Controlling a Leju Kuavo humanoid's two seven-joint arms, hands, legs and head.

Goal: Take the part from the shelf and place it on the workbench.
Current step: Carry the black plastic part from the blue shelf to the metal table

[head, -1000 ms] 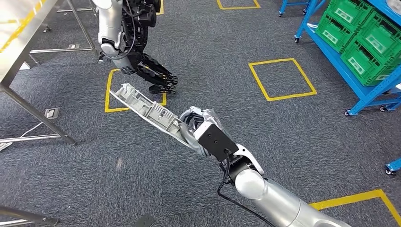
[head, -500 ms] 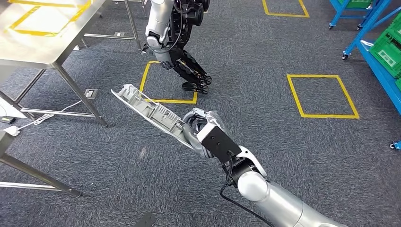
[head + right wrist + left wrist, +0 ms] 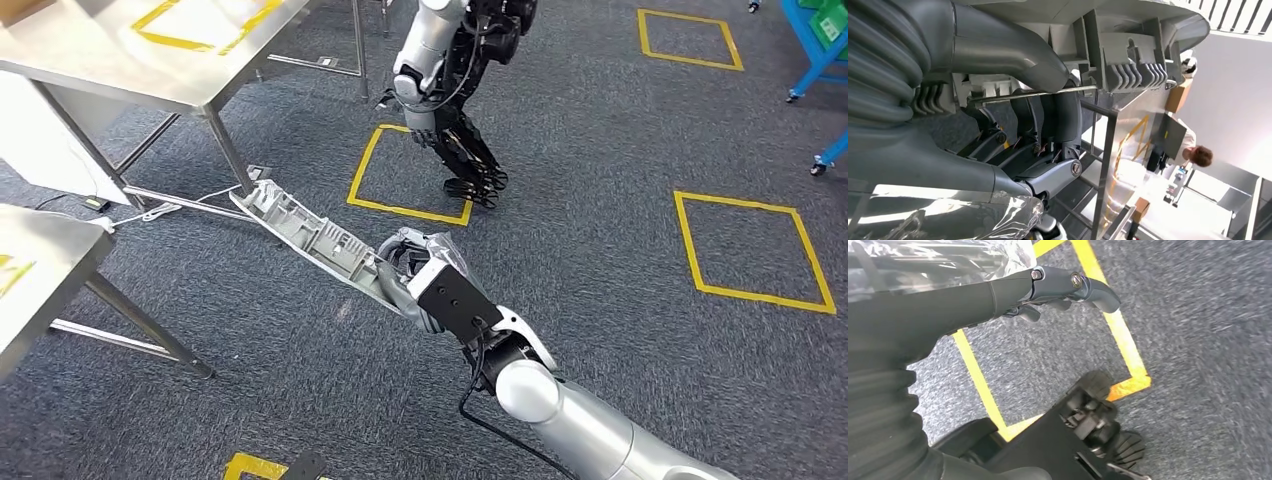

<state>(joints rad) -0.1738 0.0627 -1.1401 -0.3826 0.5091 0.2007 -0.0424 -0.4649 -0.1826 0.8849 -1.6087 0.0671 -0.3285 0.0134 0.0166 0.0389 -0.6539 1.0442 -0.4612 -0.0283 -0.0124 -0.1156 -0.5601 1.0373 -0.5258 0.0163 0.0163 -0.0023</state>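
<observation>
One long, pale grey ribbed plastic part [image 3: 315, 237] was carried in the right hand [image 3: 425, 275], whose dark fingers [image 3: 1058, 120] and thick thumb wrapped one end while the rest stuck out in the air above the grey carpet [image 3: 600, 260]. The left hand [image 3: 470, 165] hung beside the body with nothing in it, fingers open and nearly straight. Over the preceding second the whole head view had swung: the blue shelf [image 3: 815, 40] with green crates slid almost out at the right, and the steel workbench [image 3: 130, 60] with its yellow tape outline came in at upper left. This shift was the robot turning, not the objects moving. Judged from this, pickup was complete and the approach to the workbench was under way, with placing not yet done.
</observation>
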